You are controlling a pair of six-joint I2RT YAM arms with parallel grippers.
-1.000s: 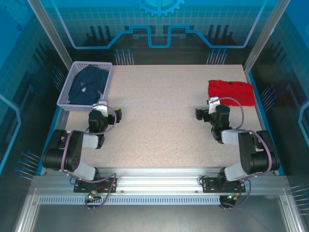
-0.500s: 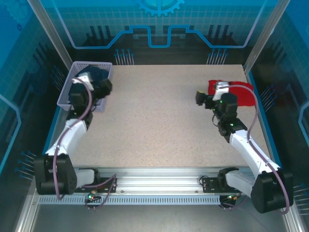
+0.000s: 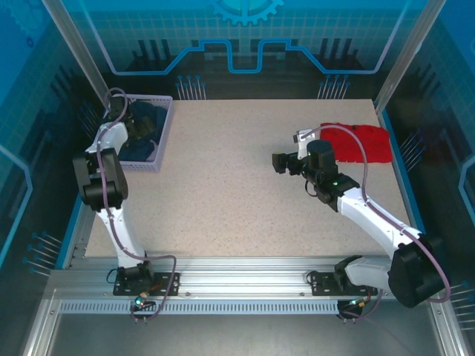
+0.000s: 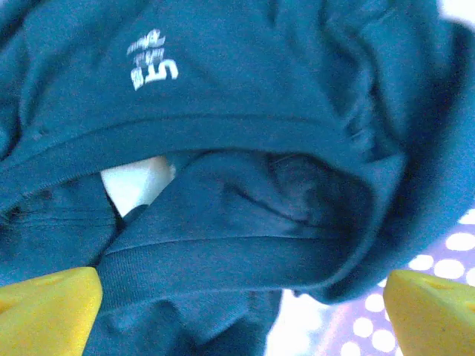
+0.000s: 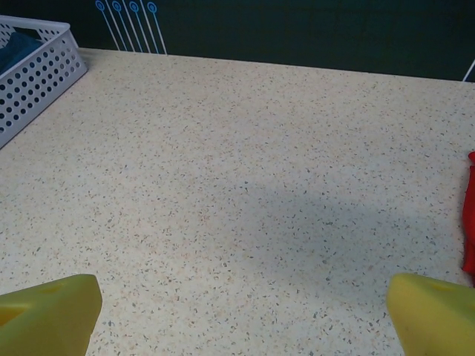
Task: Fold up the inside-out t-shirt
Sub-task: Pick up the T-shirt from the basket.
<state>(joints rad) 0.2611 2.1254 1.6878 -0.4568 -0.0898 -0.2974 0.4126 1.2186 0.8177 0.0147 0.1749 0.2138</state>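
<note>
The soft, creased dark navy cloth t-shirt [image 4: 245,111] lies bunched in the perforated lavender plastic basket [image 3: 165,122] at the far-left corner of the speckled beige tabletop [image 5: 245,170]. The left gripper [image 4: 237,311] hangs close over the cloth, jaws fully spread and gripping nothing. The right gripper [image 5: 241,315] is equally wide and empty.

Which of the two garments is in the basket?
The dark navy cloth t-shirt, bunched in the white perforated basket; the bright red folded garment lies on the tabletop.
</note>
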